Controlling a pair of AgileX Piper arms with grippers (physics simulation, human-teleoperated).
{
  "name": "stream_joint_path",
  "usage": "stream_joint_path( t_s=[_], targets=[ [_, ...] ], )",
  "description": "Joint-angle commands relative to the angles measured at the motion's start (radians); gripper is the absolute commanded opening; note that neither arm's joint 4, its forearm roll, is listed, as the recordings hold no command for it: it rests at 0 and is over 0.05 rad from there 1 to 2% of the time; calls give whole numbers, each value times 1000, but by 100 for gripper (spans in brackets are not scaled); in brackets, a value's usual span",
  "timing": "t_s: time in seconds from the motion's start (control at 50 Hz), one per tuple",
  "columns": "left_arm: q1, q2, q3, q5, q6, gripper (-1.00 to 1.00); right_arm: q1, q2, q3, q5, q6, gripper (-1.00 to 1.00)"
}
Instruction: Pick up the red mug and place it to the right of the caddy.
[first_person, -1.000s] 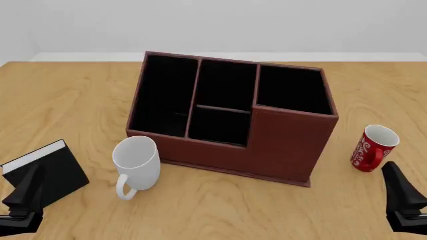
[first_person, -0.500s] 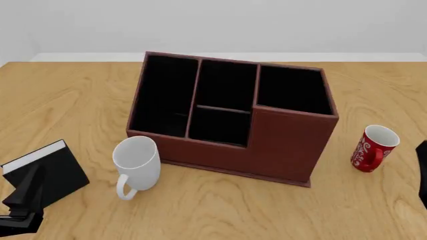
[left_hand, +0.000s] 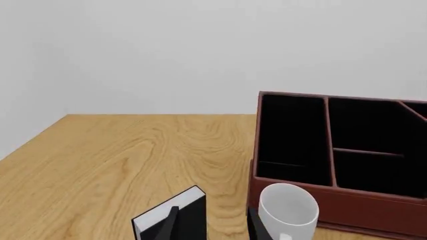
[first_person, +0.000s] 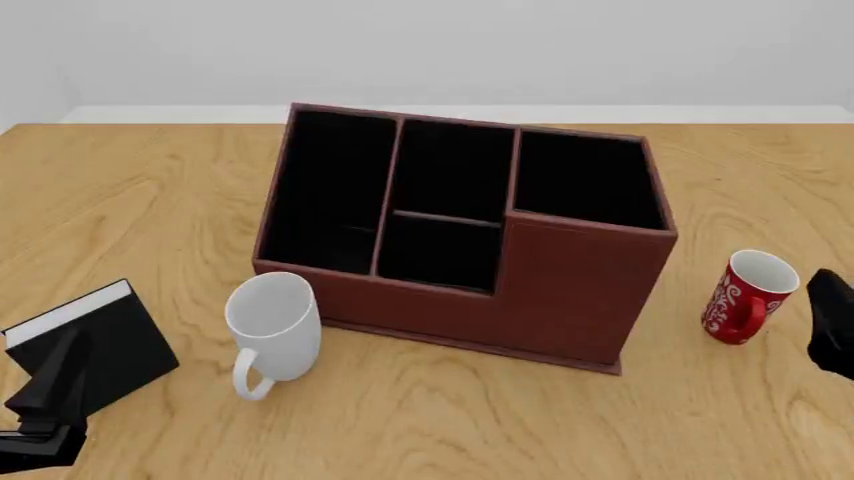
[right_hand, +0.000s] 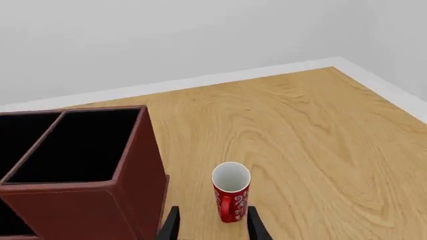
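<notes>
The red mug (first_person: 745, 297) with a white swirl pattern stands upright on the table, just right of the caddy (first_person: 574, 290), handle toward the front. The caddy is a large reddish-brown box with black compartments in the middle of the table. At the right edge of the front view, my right gripper (first_person: 833, 322) hangs just right of the mug and slightly nearer. In the right wrist view the red mug (right_hand: 231, 192) stands just ahead of the open gripper (right_hand: 212, 230), in line with the gap, beside the caddy (right_hand: 87, 202). At the near left, my left gripper (first_person: 56, 378) is open and empty.
A plain white mug (first_person: 274, 325) stands before the caddy's left front. A small black book-like box (first_person: 114, 335) with a white edge sits at the near left, right by my left gripper. In the left wrist view, box (left_hand: 190, 212) and white mug (left_hand: 288, 212) lie just ahead.
My right gripper has risen from the bottom right corner and moved forward, ending close beside the red mug. The mug, the caddy and the left arm have not moved.
</notes>
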Motion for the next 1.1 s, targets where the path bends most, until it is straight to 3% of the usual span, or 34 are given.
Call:
stream_joint_path(
  t_s=[0.02,0.3,1.1],
  targets=[
    [0,0,0,0,0,100,-44,103,5,-54,-36,100],
    [0,0,0,0,0,100,-64,224,30,-182,-79,100],
    [0,0,0,0,0,100,-46,604,52,-485,-71,100]
  ],
)
